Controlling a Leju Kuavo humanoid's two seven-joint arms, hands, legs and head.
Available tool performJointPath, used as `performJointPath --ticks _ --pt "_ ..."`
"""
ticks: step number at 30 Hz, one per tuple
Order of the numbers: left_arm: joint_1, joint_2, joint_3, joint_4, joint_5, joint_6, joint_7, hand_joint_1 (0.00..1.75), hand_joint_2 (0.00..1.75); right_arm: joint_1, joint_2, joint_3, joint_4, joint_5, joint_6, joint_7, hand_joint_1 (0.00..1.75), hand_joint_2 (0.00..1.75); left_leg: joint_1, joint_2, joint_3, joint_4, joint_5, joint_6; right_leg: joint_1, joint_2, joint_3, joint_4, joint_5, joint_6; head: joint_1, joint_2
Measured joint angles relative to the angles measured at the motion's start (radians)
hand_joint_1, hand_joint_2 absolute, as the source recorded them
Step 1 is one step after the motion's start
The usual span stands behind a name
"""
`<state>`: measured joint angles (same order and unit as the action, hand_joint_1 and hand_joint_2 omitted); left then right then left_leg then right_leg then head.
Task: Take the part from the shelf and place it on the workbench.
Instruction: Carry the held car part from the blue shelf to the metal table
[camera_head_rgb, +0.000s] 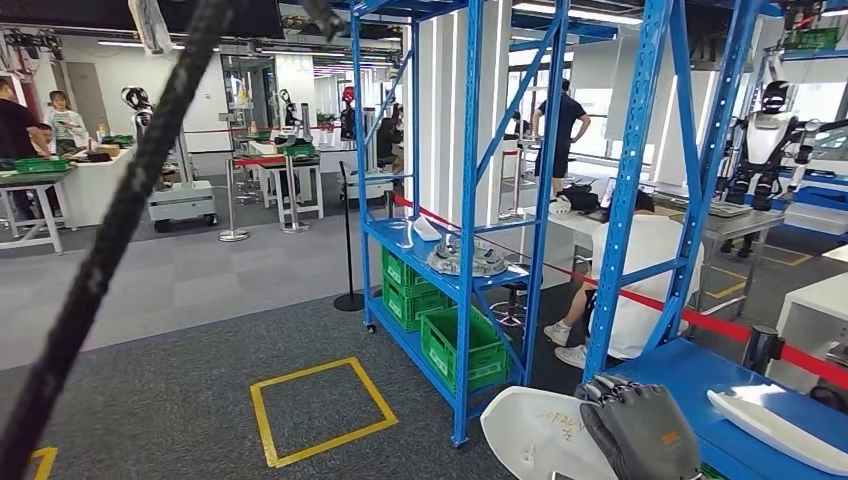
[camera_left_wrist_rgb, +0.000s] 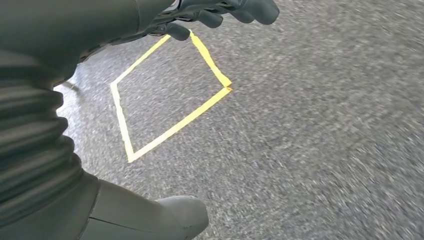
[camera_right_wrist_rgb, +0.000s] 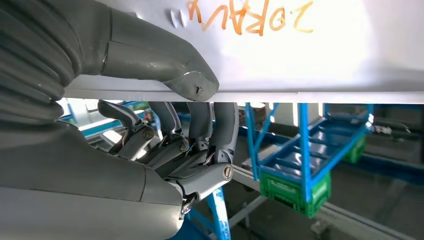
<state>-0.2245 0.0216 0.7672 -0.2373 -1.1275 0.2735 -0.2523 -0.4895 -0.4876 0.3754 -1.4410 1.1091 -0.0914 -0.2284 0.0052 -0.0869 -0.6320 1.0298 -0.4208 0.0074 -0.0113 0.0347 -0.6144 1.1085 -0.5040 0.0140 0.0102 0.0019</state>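
While our right hand (camera_right_wrist_rgb: 165, 150) grips the flat white moulded part with orange writing (camera_right_wrist_rgb: 300, 45), thumb on one face and fingers on the other, just beside the blue metal shelf (camera_head_rgb: 690, 400), our left hand (camera_left_wrist_rgb: 220, 12) hangs empty, fingers loosely curled, above grey carpet (camera_left_wrist_rgb: 325, 125).

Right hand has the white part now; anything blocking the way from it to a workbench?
Yes, the blue shelf stands between it and the workbench on the right. The right hand holds the white part beside a blue shelf; the grey floor ahead carries a yellow square.
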Motion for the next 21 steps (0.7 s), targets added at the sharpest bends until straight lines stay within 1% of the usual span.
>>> performJointPath --ticks 1,2,3,4,5,6,7,8,9,10,11,12,13,14,15,16,17,18,19,20,21 --pt "-0.001 0.0 -0.001 0.0 -0.003 0.0 0.0 0.0 1.75 -0.004 0.0 -0.001 0.0 0.001 0.0 0.0 1.75 1.75 0.0 -0.01 -0.004 0.002 0.002 -0.006 0.0 0.015 0.022 -0.046 0.013 -0.003 0.0 0.0" --pt "-0.002 0.001 -0.002 0.0 -0.005 0.0 0.001 0.0 1.75 -0.007 0.001 -0.001 0.001 0.003 0.0 0.0 1.75 1.75 0.0 -0.02 -0.009 0.002 0.005 -0.013 0.001 0.025 0.031 -0.068 0.016 -0.006 0.0 0.0" --pt "-0.002 0.001 -0.004 0.0 -0.007 0.0 0.002 0.0 1.75 -0.01 0.001 -0.001 0.002 0.005 0.0 0.001 1.75 1.75 0.001 -0.03 -0.012 -0.001 0.009 -0.021 0.005 0.023 0.031 -0.071 0.016 -0.011 0.0 0.0" --pt "-0.002 0.001 -0.005 0.0 -0.008 0.0 0.003 0.0 1.75 -0.014 0.003 -0.001 0.002 0.007 0.0 0.001 1.75 1.75 0.002 -0.04 -0.017 -0.005 0.014 -0.027 0.005 0.011 0.031 -0.073 0.02 -0.019 0.0 0.0" --pt "-0.001 0.002 -0.006 0.0 -0.008 0.0 0.005 0.0 1.75 -0.019 0.007 0.0 0.003 0.009 0.0 0.001 1.75 1.75 0.003 -0.037 -0.021 -0.004 0.015 -0.033 0.006 0.0 0.033 -0.077 0.024 -0.026 0.0 0.0" --pt "0.0 0.002 -0.007 0.0 -0.008 0.0 0.005 0.0 1.75 -0.025 0.012 0.001 0.004 0.012 -0.001 0.0 1.75 1.75 0.002 -0.018 -0.029 0.009 0.006 -0.037 0.005 -0.012 0.035 -0.08 0.028 -0.035 -0.001 0.0" --pt "0.0 0.003 -0.007 0.0 -0.008 0.0 0.006 0.0 1.75 -0.031 0.018 0.002 0.007 0.016 -0.003 0.0 1.75 1.75 0.0 0.009 -0.046 0.041 -0.015 -0.04 0.004 -0.024 0.036 -0.084 0.032 -0.042 -0.002 0.0" --pt "0.0 0.004 -0.007 0.0 -0.008 0.0 0.006 0.0 1.75 -0.036 0.025 0.003 0.01 0.02 -0.006 0.0 1.75 1.75 -0.001 0.042 -0.069 0.096 -0.047 -0.043 0.005 -0.036 0.036 -0.086 0.034 -0.047 -0.003 0.0" --pt "0.0 0.003 -0.007 0.0 -0.009 0.0 0.006 0.0 1.75 -0.039 0.031 0.004 0.013 0.024 -0.009 0.001 1.75 1.75 -0.001 0.064 -0.099 0.163 -0.083 -0.046 0.007 -0.047 0.034 -0.086 0.034 -0.05 -0.004 0.0" --pt "0.001 0.003 -0.008 0.001 -0.01 0.0 0.007 0.0 1.75 -0.039 0.035 0.005 0.017 0.028 -0.01 0.003 1.75 1.75 0.0 0.073 -0.127 0.228 -0.112 -0.048 0.009 -0.06 0.033 -0.086 0.034 -0.051 -0.004 0.0" --pt "0.003 0.002 -0.008 0.001 -0.012 0.0 0.009 0.0 1.75 -0.039 0.039 0.006 0.02 0.03 -0.012 0.004 1.75 1.75 0.0 0.077 -0.144 0.271 -0.127 -0.05 0.01 -0.072 0.031 -0.086 0.034 -0.051 -0.004 0.0" --pt "0.005 0.001 -0.008 0.002 -0.015 -0.001 0.01 0.0 1.75 -0.039 0.042 0.007 0.022 0.03 -0.013 0.005 1.75 1.75 0.001 0.079 -0.142 0.277 -0.123 -0.05 0.01 -0.085 0.03 -0.085 0.034 -0.051 -0.004 0.0" --pt "0.007 0.001 -0.009 0.002 -0.017 -0.001 0.012 0.0 1.75 -0.04 0.043 0.008 0.024 0.031 -0.013 0.005 1.75 1.75 0.001 0.083 -0.119 0.243 -0.104 -0.05 0.01 -0.098 0.03 -0.085 0.033 -0.051 -0.004 0.0" --pt "0.009 0.001 -0.01 0.002 -0.02 -0.003 0.013 0.0 1.75 -0.04 0.044 0.007 0.025 0.029 -0.013 0.005 1.75 1.75 0.001 0.095 -0.078 0.178 -0.075 -0.048 0.011 -0.11 0.031 -0.084 0.032 -0.049 -0.004 0.0" --pt "0.009 0.001 -0.012 0.002 -0.022 -0.005 0.013 0.0 1.75 -0.041 0.043 0.006 0.025 0.025 -0.014 0.003 1.75 1.75 -0.002 0.117 -0.035 0.106 -0.054 -0.045 0.013 -0.122 0.032 -0.082 0.03 -0.046 -0.004 0.0" --pt "0.008 0.001 -0.014 0.001 -0.023 -0.007 0.014 0.0 1.75 -0.043 0.041 0.003 0.026 0.019 -0.013 0.0 1.75 1.75 -0.004 0.134 -0.002 0.048 -0.038 -0.039 0.015 -0.133 0.032 -0.08 0.028 -0.042 -0.004 0.0" --pt "0.008 0.001 -0.016 0.001 -0.023 -0.009 0.016 0.0 1.75 -0.044 0.038 0.001 0.026 0.011 -0.013 -0.006 1.75 1.75 -0.006 0.146 0.016 0.014 -0.031 -0.032 0.018 -0.144 0.032 -0.079 0.026 -0.037 -0.003 0.0" --pt "0.009 0.001 -0.017 0.0 -0.023 -0.01 0.018 0.0 1.75 -0.046 0.035 0.0 0.026 0.004 -0.012 -0.011 1.75 1.75 -0.008 0.146 0.02 0.003 -0.032 -0.026 0.02 -0.153 0.033 -0.079 0.025 -0.031 -0.003 0.0" --pt "0.011 0.002 -0.018 0.0 -0.022 -0.01 0.019 0.0 1.75 -0.048 0.033 -0.001 0.026 -0.002 -0.011 -0.016 1.75 1.75 -0.008 0.134 0.017 0.002 -0.028 -0.019 0.02 -0.163 0.034 -0.08 0.025 -0.026 -0.002 0.0" --pt "0.014 0.004 -0.018 0.0 -0.021 -0.01 0.02 0.0 1.75 -0.05 0.031 -0.001 0.026 -0.006 -0.01 -0.019 1.75 1.75 -0.006 0.124 0.017 0.0 -0.025 -0.013 0.018 -0.163 0.034 -0.08 0.024 -0.02 -0.001 0.0" --pt "0.015 0.005 -0.018 0.0 -0.019 -0.01 0.02 0.0 1.75 -0.053 0.031 -0.001 0.027 -0.008 -0.01 -0.021 1.75 1.75 -0.004 0.113 0.017 -0.004 -0.022 -0.007 0.016 -0.146 0.031 -0.071 0.016 -0.014 -0.001 0.0"
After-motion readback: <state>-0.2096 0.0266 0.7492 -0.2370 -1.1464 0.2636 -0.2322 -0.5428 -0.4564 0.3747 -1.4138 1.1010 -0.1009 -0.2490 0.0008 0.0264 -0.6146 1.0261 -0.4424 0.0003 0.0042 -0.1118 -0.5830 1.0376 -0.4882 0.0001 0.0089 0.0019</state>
